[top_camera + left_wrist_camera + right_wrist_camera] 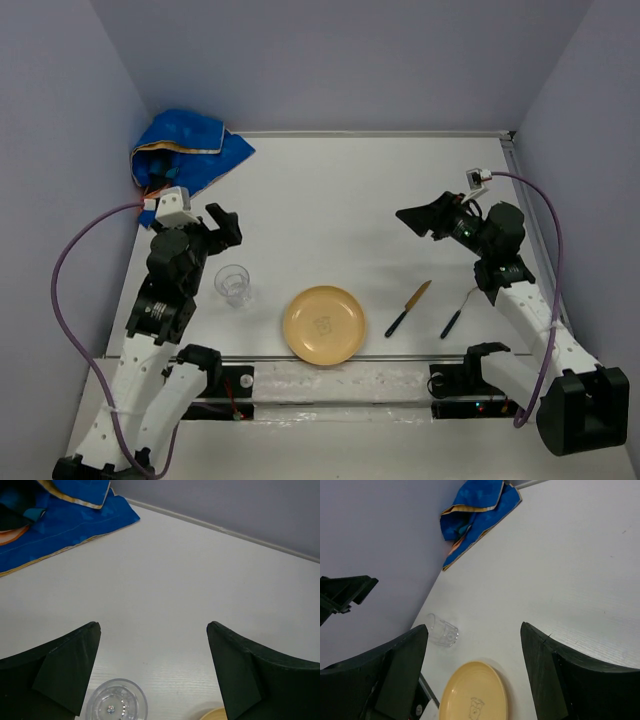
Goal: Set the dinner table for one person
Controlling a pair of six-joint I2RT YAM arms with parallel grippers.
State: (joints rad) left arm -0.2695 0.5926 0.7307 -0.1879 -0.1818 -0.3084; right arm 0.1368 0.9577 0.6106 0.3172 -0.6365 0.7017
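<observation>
L gripper [224,226] and R gripper [425,218] hung w/ jaws spread wide, holding nothing, over the table [330,200], which lay flat beneath both. Table looked rigid, heavy & fixed: prob. nothing to grip, only a hard matte top to set things on. Glass [233,284] near L gripper seemed fragile, slick; take it round the wall.

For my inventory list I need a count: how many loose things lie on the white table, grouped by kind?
Blue cloth: 1
Clear glass: 1
Yellow plate: 1
Black-handled utensils: 2
Total on the dinner table: 5
</observation>
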